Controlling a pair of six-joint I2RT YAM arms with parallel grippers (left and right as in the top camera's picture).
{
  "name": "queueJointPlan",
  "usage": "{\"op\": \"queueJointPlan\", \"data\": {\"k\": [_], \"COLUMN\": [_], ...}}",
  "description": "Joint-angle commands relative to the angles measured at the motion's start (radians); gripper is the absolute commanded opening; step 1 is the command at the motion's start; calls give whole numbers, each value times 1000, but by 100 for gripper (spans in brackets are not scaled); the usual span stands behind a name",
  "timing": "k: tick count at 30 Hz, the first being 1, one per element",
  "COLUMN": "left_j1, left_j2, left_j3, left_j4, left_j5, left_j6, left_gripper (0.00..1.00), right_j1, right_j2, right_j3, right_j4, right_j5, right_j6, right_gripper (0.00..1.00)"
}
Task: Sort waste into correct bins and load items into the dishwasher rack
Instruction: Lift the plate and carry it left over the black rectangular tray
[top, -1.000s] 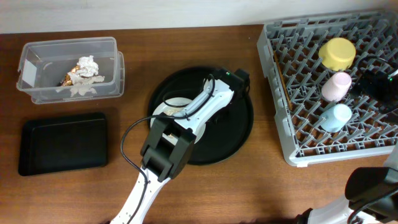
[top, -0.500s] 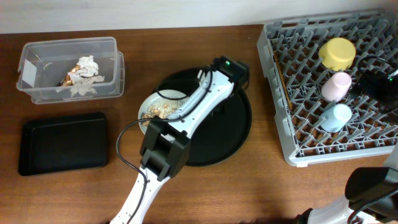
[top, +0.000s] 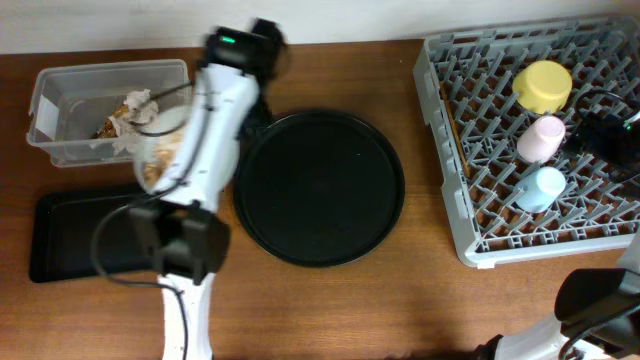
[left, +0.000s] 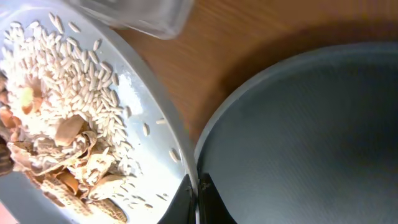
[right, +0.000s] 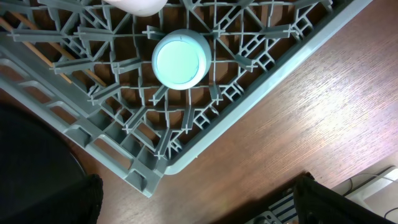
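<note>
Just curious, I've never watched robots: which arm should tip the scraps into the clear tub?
Left. The left gripper is shut on the plate, food scraps aboard, beside the clear tub. The right gripper hangs open over the dishwasher rack.

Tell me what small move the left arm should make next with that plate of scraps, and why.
Probably shift the plate further left over the clear tub before tipping. The left gripper is shut on its rim, food scraps lie on it, and it hangs only at the tub's right edge, so tipping now might spill them.
</note>
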Motion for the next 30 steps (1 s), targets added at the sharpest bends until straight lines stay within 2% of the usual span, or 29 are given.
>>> {"op": "queueJointPlan", "data": {"k": [1,9,13,16,23,30], "left_j1": [117,323,405,458,563,618], "left_j2": [-28,-28,-28,-28,-28,-28], "left_j3": [15,12,12,12,9,-56], "left_j4": [-2,0,0,0,-1,3], "left_j5": [60,133,219,306,473,517], "left_j6": [58,61,63,112,175,197], "left_gripper": [1,1,1,1,1,1], "right_j1": [-2,-2,-2,-2,-2,-2], "right_j2": [-4,-4,-4,-4,-4,-4], "right_j3": [-3,-3,-3,-3,-3,-3], "right_j4": [1,1,0,1,0,1], "right_j5": [12,12,12,12,12,12], "right_j6": [9,9,9,8,8,8], "right_gripper": [98,98,98,98,98,98]}}
